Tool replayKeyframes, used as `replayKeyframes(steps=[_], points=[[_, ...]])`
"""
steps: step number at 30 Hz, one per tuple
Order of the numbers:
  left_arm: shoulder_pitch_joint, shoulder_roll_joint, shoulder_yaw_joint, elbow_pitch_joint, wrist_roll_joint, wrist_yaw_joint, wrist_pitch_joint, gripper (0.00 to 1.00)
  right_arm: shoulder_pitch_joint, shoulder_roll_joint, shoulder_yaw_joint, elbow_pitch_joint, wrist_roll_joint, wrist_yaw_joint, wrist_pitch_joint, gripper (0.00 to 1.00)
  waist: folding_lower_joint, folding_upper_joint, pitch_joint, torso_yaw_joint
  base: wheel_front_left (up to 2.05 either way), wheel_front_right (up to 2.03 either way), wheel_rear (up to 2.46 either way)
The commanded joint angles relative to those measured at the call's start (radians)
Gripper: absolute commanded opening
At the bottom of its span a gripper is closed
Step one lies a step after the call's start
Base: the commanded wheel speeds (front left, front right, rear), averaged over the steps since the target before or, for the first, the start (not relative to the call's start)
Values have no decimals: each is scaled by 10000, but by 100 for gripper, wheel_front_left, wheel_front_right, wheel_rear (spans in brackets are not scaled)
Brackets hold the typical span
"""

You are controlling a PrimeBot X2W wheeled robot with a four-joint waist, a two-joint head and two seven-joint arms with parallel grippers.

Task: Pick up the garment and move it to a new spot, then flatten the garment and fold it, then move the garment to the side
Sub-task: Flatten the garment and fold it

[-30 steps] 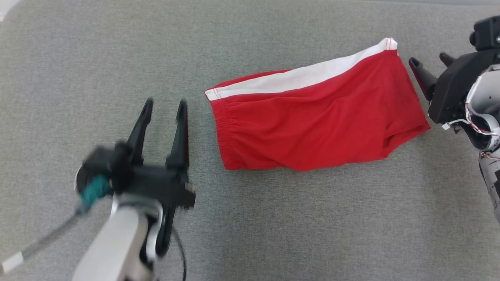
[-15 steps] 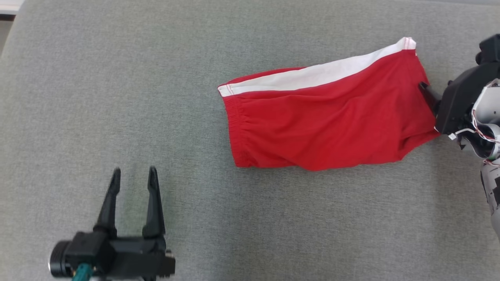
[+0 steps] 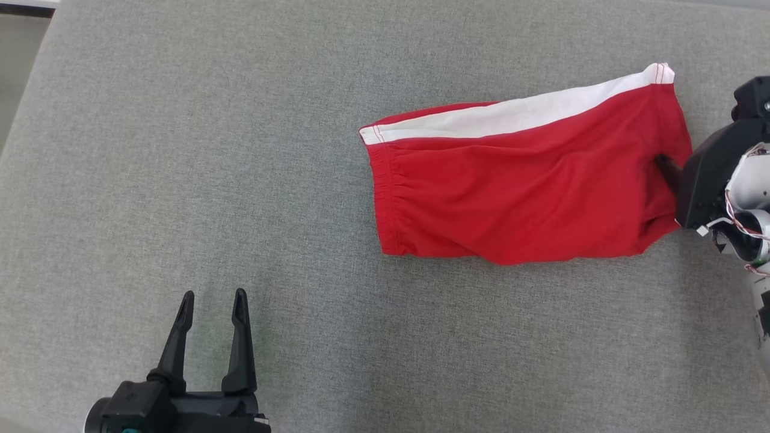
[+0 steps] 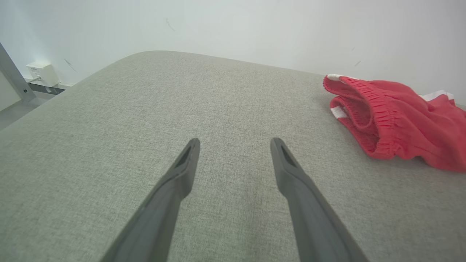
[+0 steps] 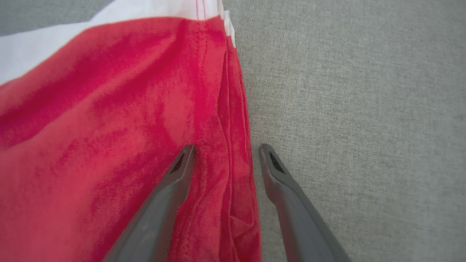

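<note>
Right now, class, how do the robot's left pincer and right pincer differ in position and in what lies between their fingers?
The left pincer is over bare grey upholstery, well apart from the red shorts; the right pincer is at the shorts' edge. The left pincer's fingers frame only upholstery; the right pincer's straddle that edge, one over red cloth, one over upholstery. Both are open, gripping nothing.
</note>
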Motion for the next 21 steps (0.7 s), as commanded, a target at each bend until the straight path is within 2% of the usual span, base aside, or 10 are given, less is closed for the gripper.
replayKeyframes(steps=[1,6,12,21], points=[[67,-19,-14,28,-80,12,-24,100,558,-12,35,180,-143,-27,207,2,1,2,-8,11,0,0,0],[151,-19,-26,104,-223,47,-24,100,830,-161,-447,-210,-400,-32,55,0,1,2,-105,-62,0,0,0],[200,-19,3,247,-270,43,-24,100,1067,-29,-1037,-811,-618,-30,-418,0,1,2,-317,-222,0,0,0],[354,-19,-18,343,-321,68,-25,100,2135,-617,-1549,-2344,-1067,-28,-528,0,1,2,-894,-469,0,0,0]])
